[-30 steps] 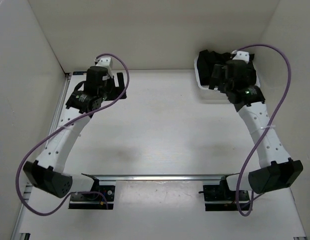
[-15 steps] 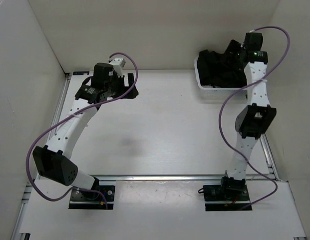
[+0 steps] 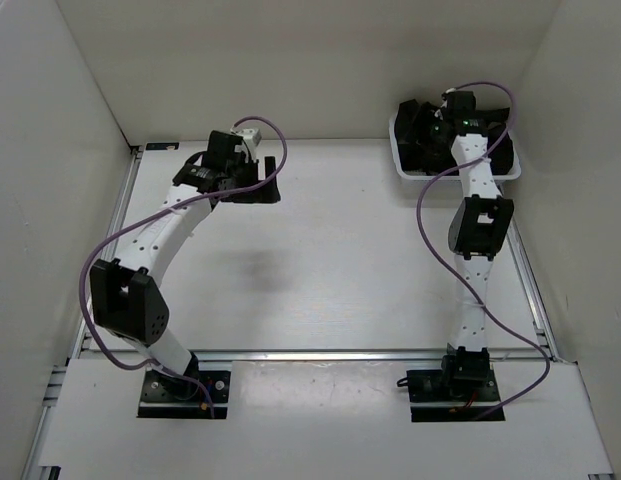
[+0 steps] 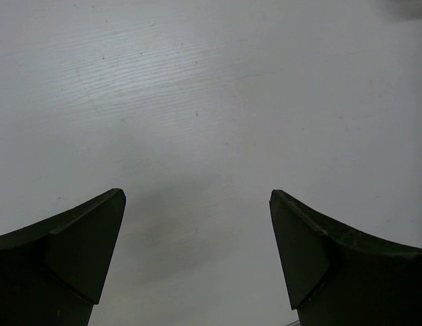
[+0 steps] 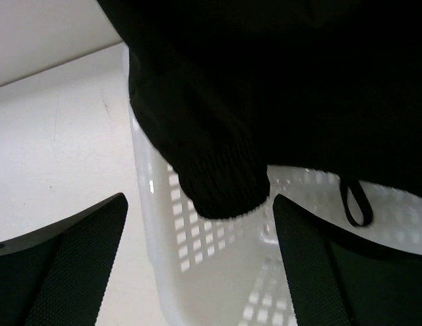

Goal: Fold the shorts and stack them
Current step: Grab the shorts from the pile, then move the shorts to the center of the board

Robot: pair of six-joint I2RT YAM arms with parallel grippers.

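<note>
While the shorts (image 5: 278, 81) lie heaped in the white mesh basket (image 5: 197, 265) at the far right corner of the bench (image 4: 211, 81), the right end effector (image 5: 198, 198) hovers just beside their ribbed hem, spread wide and grasping nothing. The left end effector (image 4: 197, 193) hangs released above the bench.

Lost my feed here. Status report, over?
Left gripper open, above the table. Right gripper open, at the basket. Shorts bunched in basket, spilling over its rim, ungripped. Nothing blocking.
</note>
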